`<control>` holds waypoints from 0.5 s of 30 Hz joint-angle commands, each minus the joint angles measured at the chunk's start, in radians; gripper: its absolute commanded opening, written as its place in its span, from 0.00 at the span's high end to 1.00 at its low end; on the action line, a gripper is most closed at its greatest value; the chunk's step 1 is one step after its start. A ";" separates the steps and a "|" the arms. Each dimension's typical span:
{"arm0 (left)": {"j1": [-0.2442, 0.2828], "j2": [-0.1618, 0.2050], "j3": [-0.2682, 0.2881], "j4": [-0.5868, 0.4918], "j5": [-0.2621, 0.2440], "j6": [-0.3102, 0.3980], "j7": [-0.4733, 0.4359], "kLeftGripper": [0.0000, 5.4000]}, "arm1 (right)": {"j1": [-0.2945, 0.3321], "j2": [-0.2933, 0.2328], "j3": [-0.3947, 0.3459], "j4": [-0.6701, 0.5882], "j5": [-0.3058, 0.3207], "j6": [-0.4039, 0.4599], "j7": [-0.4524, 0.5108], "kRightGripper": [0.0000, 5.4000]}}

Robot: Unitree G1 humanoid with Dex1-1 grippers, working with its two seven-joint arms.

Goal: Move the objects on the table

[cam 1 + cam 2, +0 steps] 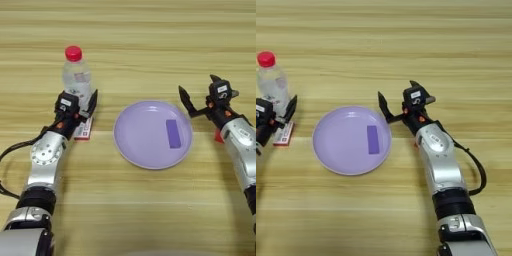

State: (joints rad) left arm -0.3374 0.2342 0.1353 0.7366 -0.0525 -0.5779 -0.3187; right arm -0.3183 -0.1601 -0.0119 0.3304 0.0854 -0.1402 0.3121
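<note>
plate (145, 145): centre of the table (130, 30)
water bottle (76, 75): left of plate, behind the pack
pack (85, 130): just left of plate
cube (218, 136): right of plate

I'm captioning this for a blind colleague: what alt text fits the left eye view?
The left gripper reaches around a clear water bottle at a wooden table, behind a white pack. Right of a lilac plate, the right gripper hovers open, a red cube partly hidden under its arm.

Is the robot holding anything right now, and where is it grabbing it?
The left gripper sits around the lower body of the water bottle, but a firm grip cannot be told. The right gripper is open and holds nothing.
</note>
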 commanded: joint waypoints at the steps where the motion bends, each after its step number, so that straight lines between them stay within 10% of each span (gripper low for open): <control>1: -0.046 0.044 0.031 0.040 -0.014 -0.032 0.016 0.41 | -0.017 0.004 -0.006 0.000 0.008 -0.003 0.001 0.00; 15: -0.116 0.060 0.073 0.236 -0.039 -0.051 0.018 0.41 | -0.014 0.010 -0.003 -0.008 0.009 -0.002 0.006 0.00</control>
State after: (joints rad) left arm -0.4027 0.2901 0.1965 0.9551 -0.0783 -0.6048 -0.2969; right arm -0.3182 -0.1506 -0.0113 0.3296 0.0854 -0.1404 0.3136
